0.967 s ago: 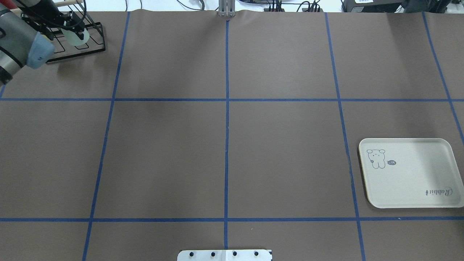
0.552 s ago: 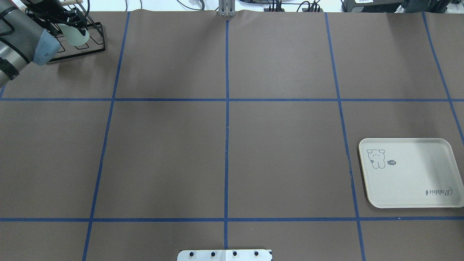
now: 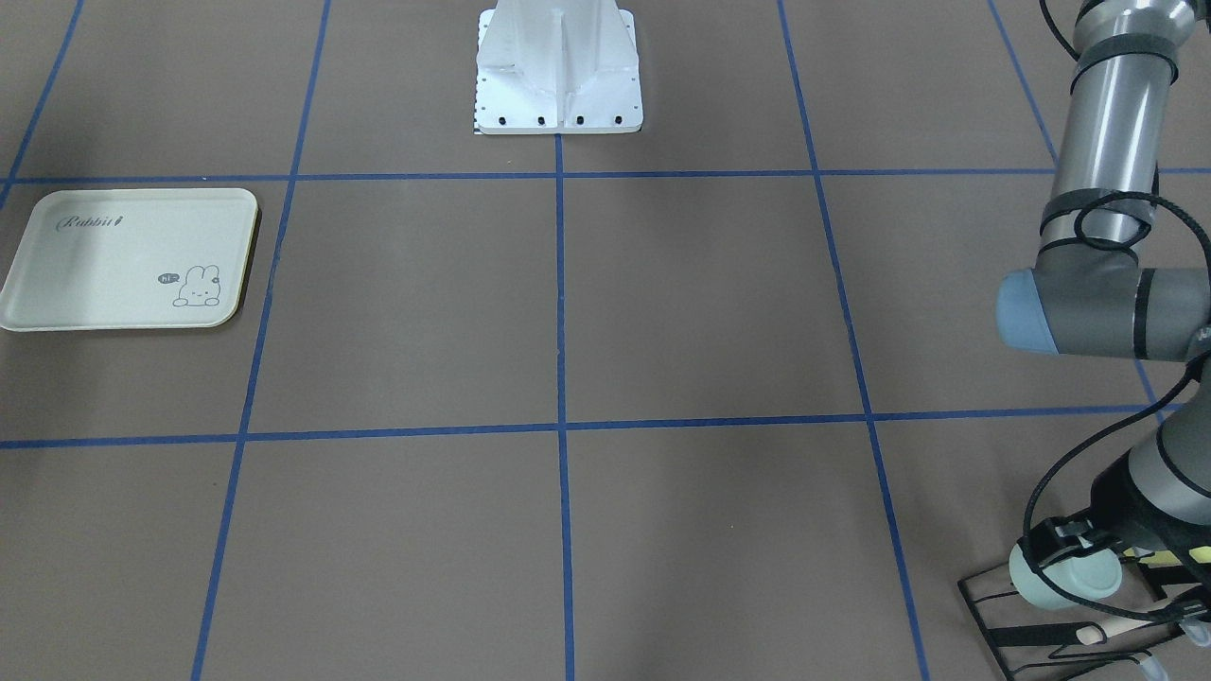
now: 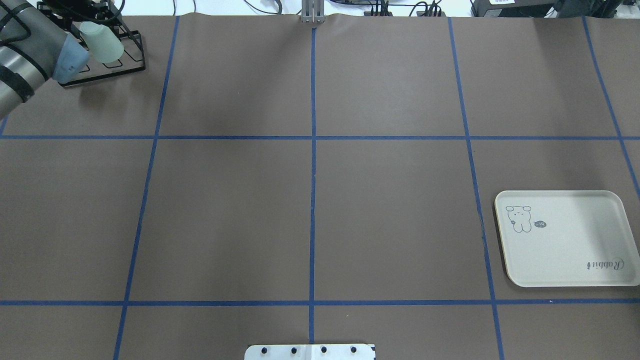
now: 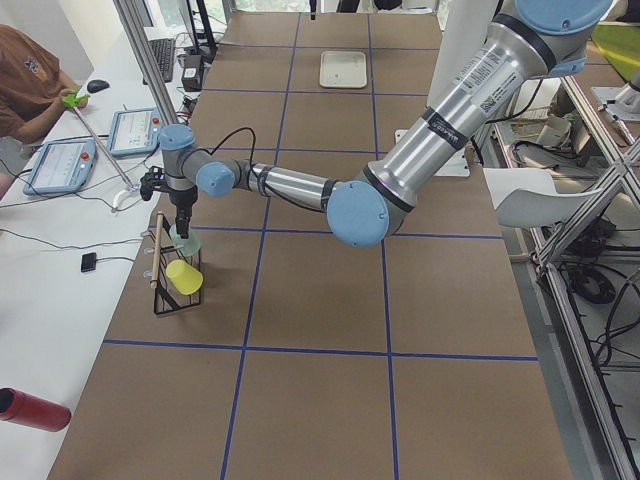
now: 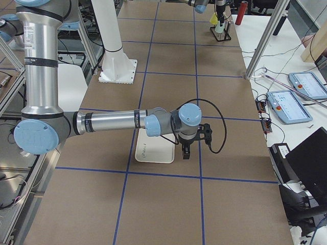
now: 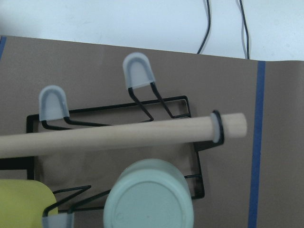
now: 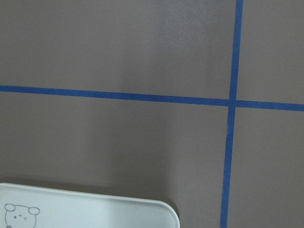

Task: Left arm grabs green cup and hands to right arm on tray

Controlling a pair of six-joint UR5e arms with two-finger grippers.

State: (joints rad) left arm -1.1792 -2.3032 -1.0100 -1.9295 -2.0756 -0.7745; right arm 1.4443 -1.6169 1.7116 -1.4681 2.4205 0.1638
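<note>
The pale green cup [image 4: 101,41] hangs upside down on the black wire rack [image 4: 127,64] at the table's far left corner. My left gripper is open by the cup. In the left wrist view the cup's round bottom [image 7: 148,199] fills the lower middle, in front of the rack's wooden rod [image 7: 118,135]. The cream tray [image 4: 565,240] lies at the near right and holds nothing. My right gripper [image 6: 185,153] hovers beside the tray's corner [image 8: 85,211]. I cannot tell whether it is open or shut.
A yellow cup [image 5: 185,277] sits on the rack next to the green cup and shows in the left wrist view [image 7: 21,204]. The robot's white base [image 3: 558,66] stands mid-table at the near edge. A red cylinder [image 5: 30,410] lies off the table.
My left gripper has moved sideways by the green cup, which is still on the rack. The tray has not moved.
</note>
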